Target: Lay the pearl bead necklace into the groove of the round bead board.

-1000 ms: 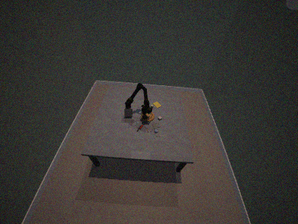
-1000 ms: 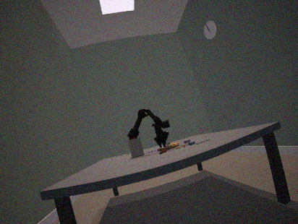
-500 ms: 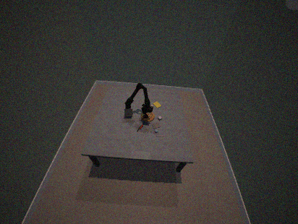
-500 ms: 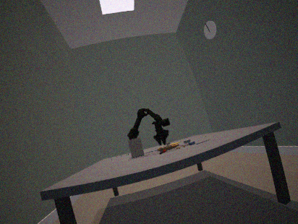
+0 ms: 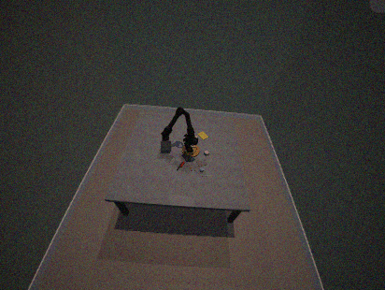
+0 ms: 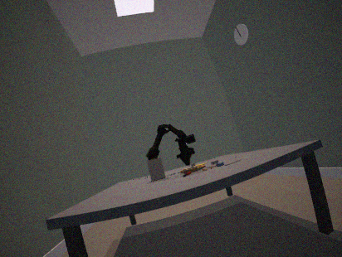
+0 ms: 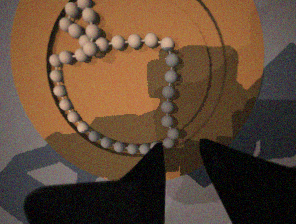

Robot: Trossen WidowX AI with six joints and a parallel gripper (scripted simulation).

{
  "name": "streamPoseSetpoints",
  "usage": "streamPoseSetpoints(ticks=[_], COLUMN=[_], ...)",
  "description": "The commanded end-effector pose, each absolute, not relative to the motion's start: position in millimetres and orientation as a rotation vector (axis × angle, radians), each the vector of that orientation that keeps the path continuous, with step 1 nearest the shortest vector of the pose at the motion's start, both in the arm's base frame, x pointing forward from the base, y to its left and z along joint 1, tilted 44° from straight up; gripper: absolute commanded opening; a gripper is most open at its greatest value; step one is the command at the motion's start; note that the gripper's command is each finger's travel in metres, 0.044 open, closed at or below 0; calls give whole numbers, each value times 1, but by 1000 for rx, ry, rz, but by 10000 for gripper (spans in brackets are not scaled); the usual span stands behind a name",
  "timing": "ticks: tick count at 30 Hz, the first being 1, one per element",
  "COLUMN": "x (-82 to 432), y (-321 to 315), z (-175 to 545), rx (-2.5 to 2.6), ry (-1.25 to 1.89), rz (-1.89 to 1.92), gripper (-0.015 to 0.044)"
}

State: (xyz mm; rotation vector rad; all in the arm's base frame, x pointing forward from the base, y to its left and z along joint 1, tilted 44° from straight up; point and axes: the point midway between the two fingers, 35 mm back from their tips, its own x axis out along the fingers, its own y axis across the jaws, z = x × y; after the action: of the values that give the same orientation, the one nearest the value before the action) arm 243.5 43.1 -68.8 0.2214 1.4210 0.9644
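Observation:
The pearl necklace lies on the orange round board. In the wrist view its beads follow the groove's lower left arc. From the bottom, a straight run goes up inside the ring, then turns left across the board. At upper left the strand crosses itself in a small loop, partly cut off by the frame. The groove's right side shows no beads. My gripper is partly open above the board's near edge, with nothing held. Its left fingertip overlaps the lowest beads in view.
A yellow square lies beyond the board. A small pale object is to its right. A red and dark tool and a small bluish object lie near it. The arm's base block stands left.

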Motion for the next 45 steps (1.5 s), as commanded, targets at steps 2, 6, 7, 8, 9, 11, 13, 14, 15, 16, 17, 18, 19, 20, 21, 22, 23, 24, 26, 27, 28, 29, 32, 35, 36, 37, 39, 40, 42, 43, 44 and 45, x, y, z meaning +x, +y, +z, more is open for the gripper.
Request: streamPoseSetpoints(ticks=[2,6,7,8,9,11,13,14,15,16,17,18,19,20,21,22,23,24,26,27,28,29,32,35,36,37,39,40,42,43,44,45], x=[242,241,240,240,240,239,238,238,237,237,237,236,236,236,236,236,236,238,238,238,238,238,238,238,238,238,238,238,238,238,238,238], y=[48,52,53,55,56,58,60,61,63,64,65,65,65,65,65,65,65,64,64,64,64,64,64,64,64,64,64,64,64,64,64,64], z=[-74,-78,-79,-81,-82,-84,-86,-87,-88,-89,-90,-91,-91,-91,-91,-91,-91,-89,-89,-89,-89,-89,-89,-89,-89,-89,-89,-89,-89,-89,-89,-89], rx=[229,230,231,231,231,232,233,233,233,234,234,234,234,234,234,234,234,222,222,222,222,222,222,222,222,222,222,222,222,222,222,222], ry=[1426,1427,1427,1428,1428,1429,1429,1429,1430,1430,1430,1430,1431,1431,1431,1431,1431,1423,1423,1423,1423,1423,1423,1423,1423,1423,1423,1423,1423,1423,1423,1423], rz=[964,964,965,965,965,966,966,967,967,967,968,968,968,968,968,968,968,970,970,970,970,970,970,970,970,970,970,970,970,970,970,970], gripper=[120,120,120,120,120,120,120,120,120,120,120,120,120,120,120,120,120,94,41,15,0,0,0,0,0,0,0,0,0,0,0,0])
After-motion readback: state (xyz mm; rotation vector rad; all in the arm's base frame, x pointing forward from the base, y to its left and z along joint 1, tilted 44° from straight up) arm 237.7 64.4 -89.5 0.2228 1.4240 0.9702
